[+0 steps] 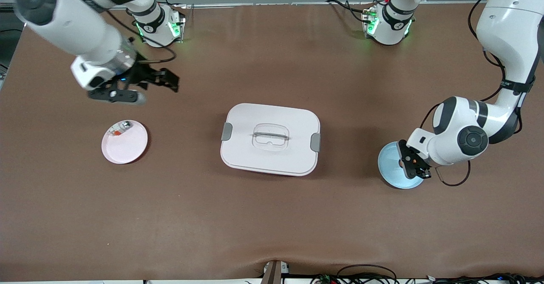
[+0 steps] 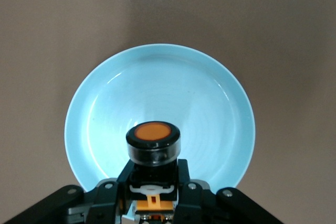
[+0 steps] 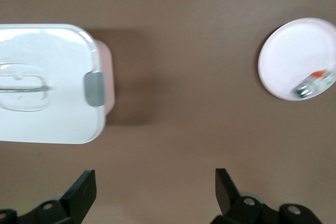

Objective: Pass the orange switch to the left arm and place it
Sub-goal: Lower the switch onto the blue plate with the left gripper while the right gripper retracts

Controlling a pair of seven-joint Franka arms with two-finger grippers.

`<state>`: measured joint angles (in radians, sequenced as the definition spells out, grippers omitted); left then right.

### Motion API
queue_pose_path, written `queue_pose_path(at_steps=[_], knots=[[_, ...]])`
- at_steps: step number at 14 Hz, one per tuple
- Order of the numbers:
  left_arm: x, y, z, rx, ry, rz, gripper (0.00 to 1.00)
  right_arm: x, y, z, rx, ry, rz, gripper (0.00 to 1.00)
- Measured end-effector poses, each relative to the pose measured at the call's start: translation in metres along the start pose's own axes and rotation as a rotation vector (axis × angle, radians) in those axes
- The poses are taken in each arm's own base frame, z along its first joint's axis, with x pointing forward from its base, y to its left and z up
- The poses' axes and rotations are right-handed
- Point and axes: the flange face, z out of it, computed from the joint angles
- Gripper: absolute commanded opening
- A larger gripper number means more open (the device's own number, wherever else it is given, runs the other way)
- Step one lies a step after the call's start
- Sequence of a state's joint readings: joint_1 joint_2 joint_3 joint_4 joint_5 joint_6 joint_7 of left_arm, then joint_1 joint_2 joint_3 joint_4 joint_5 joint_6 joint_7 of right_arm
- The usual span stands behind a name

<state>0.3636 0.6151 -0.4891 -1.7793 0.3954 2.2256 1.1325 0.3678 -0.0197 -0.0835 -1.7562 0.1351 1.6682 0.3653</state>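
The orange switch, a small black cylinder with a round orange face, sits clamped between the fingers of my left gripper. That left gripper hangs just over the pale blue plate at the left arm's end of the table, and the blue plate fills the left wrist view. In the front view the hand hides the switch. The white box with grey latches stands mid-table. My right gripper is up over bare table near its base, open and holding nothing.
A pink plate lies at the right arm's end of the table with a silvery part with a red-orange bit on it. The right wrist view shows the box and the pink plate on brown table.
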Motion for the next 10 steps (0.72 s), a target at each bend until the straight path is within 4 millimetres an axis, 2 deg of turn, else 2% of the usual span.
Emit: queue_pose_path(at_steps=[4,7,9,10], knots=[[0.003,-0.003,0.018,0.02,0.018,0.127,0.0,0.016,0.07,-0.021,-0.019,0.036,-0.058,1.0],[0.003,-0.004,0.03,0.037,-0.021,0.21,0.06,0.023,0.118,-0.038,-0.013,0.044,-0.018,1.0],[0.004,-0.004,0.037,0.036,-0.022,0.228,0.21,0.024,0.135,-0.057,-0.016,0.069,0.005,1.0],[0.005,-0.004,0.04,0.038,-0.027,0.238,0.33,0.024,0.14,-0.065,-0.026,0.082,0.01,1.0]])
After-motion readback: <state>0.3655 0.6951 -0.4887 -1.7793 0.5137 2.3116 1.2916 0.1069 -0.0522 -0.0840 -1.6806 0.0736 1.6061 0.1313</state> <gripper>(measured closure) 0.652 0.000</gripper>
